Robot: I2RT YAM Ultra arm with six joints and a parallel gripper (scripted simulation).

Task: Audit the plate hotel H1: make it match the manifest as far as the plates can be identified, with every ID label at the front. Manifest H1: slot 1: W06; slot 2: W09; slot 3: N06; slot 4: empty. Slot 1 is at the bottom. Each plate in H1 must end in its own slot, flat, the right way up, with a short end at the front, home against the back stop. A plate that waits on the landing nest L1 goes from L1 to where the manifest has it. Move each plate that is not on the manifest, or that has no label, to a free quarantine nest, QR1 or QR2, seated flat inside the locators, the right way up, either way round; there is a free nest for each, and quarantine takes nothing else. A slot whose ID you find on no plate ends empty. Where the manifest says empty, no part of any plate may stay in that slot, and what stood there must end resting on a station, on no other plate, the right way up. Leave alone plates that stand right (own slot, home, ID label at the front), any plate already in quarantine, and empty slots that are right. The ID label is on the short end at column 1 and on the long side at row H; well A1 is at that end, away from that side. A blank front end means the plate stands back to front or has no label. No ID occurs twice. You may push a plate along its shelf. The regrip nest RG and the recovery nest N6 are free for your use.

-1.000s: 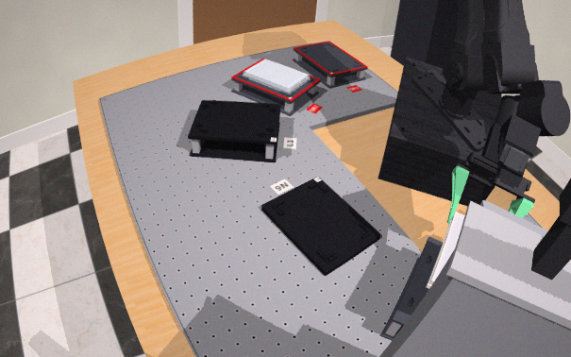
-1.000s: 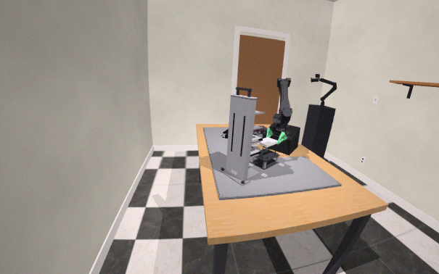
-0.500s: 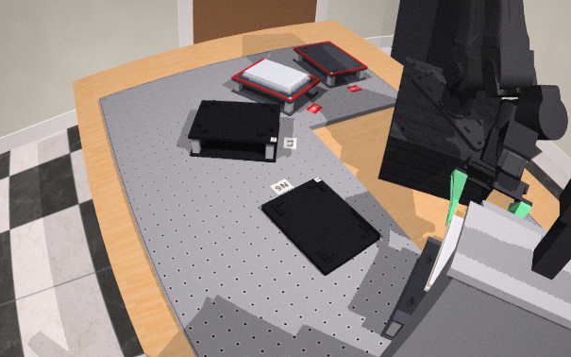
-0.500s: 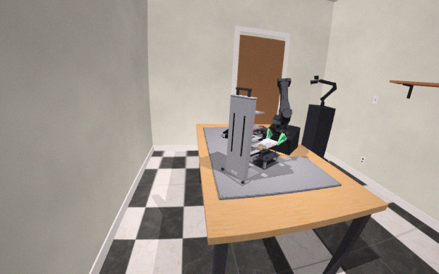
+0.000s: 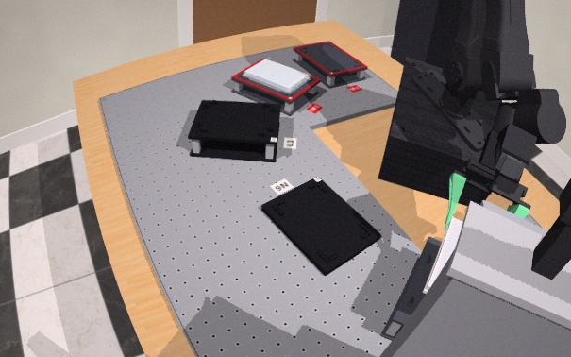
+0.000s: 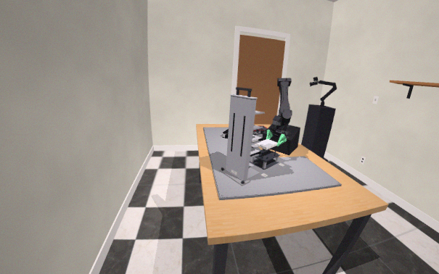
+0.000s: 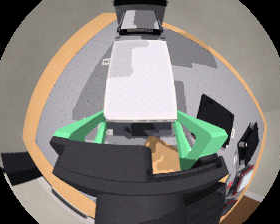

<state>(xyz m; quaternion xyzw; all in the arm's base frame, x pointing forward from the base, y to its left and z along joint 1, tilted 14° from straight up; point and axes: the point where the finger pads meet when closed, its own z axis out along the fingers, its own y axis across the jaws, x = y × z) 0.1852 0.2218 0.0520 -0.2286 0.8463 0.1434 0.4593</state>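
My gripper [image 5: 483, 220] [image 6: 273, 142] [image 7: 141, 118] is shut on a white plate [image 5: 444, 257] [image 6: 268, 144] [image 7: 141, 80], its green fingers at the long sides near one short end. The plate's other end points at hotel H1 [image 5: 511, 312] [image 6: 240, 141]; whether it is inside a slot is unclear. No ID label is readable on it. Other pale plates show in H1, partly hidden by its panel. Landing nest L1 [image 5: 234, 120] and recovery nest N6 [image 5: 322, 229] are bare. A white plate [image 5: 277, 76] lies on one red-rimmed quarantine nest [image 5: 237, 76]; the other nest [image 5: 330, 58] is bare.
A dark raised nest [image 6: 266, 159] stands in front of H1, below the held plate; its label is unreadable. H1's tall panel and black top handle [image 6: 244, 89] rise beside the gripper. The arm's black base block [image 5: 411, 161] is behind the gripper.
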